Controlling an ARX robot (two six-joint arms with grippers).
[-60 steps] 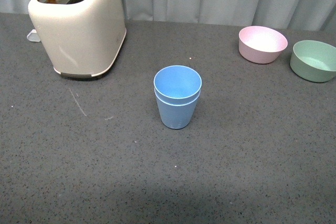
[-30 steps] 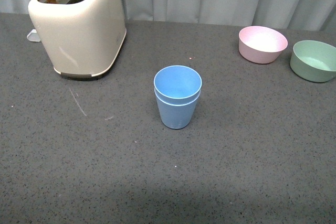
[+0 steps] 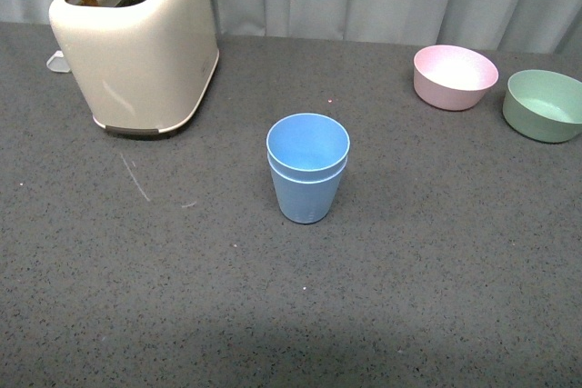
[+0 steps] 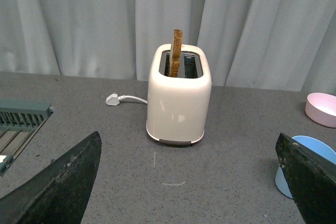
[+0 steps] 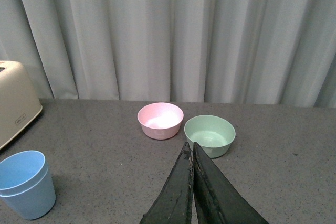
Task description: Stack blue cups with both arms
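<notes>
The two blue cups point(image 3: 307, 168) stand nested, one inside the other, upright at the middle of the dark grey table. The stack also shows in the left wrist view point(image 4: 304, 166) and in the right wrist view point(image 5: 26, 183). Neither arm shows in the front view. My left gripper point(image 4: 191, 169) is open and empty, its fingers point(image 4: 63, 182) wide apart, well back from the cups. My right gripper point(image 5: 190, 153) is shut and empty, away from the cups.
A cream toaster point(image 3: 136, 38) with a slice of toast stands at the back left, its white plug point(image 4: 113, 99) beside it. A pink bowl point(image 3: 455, 76) and a green bowl point(image 3: 544, 104) sit at the back right. A green rack point(image 4: 21, 121) is at the left.
</notes>
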